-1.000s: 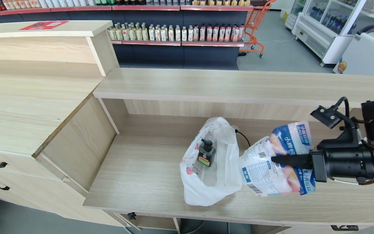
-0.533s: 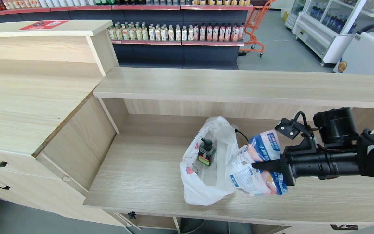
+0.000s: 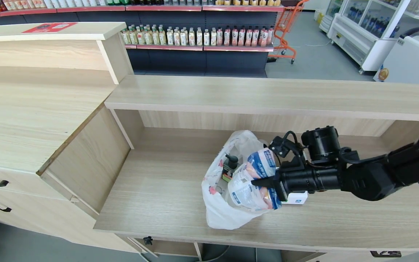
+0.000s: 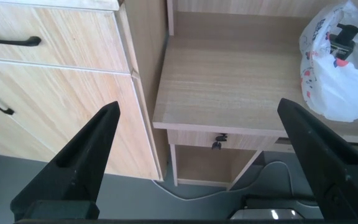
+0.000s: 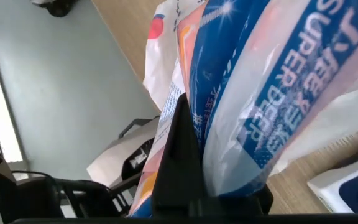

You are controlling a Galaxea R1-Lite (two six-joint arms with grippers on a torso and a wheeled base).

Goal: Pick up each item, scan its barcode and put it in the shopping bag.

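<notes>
Packet moved to bag, blue-pink, perhaps crumpled

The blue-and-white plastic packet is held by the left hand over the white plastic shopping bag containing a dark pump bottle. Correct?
No: the head view shows the right hand holding the blue-and-white plastic packet over the white plastic shopping bag containing the dark pump bottle.

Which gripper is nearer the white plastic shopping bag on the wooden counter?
Right. The right gripper holds a blue-and-white packet at the mouth of the white plastic shopping bag; the left gripper hangs open off the wooden counter, at its front-left corner, well apart.
</notes>
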